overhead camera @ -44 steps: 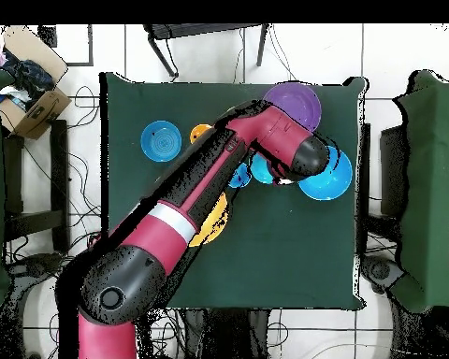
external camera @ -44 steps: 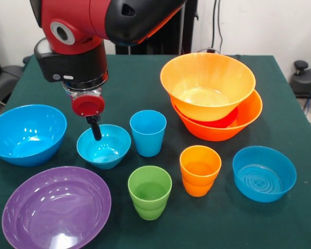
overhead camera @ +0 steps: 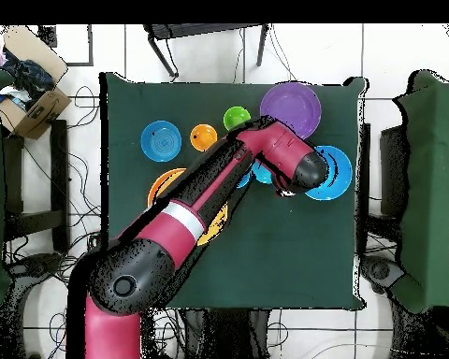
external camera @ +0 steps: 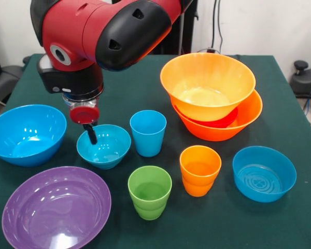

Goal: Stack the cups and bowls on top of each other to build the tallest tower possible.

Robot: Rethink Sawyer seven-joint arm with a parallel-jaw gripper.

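The tower (external camera: 212, 98) sits at the table's far side, barely begun: a large orange bowl (external camera: 205, 83) tilts inside another orange bowl (external camera: 238, 122), with a small red bowl (external camera: 225, 120) peeking between them. Everything else waits loose on the green table (external camera: 290, 223): blue cup (external camera: 147, 132), green cup (external camera: 150, 191), orange cup (external camera: 199, 168), purple bowl (external camera: 56, 207), large blue bowl (external camera: 26, 132), a smaller blue bowl (external camera: 264, 172). The gripper (external camera: 89, 132) dips into the other small blue bowl (external camera: 104, 145); one dark finger shows, so whether the fingers are apart or together, I cannot tell. By my reckoning, most stacking remains.
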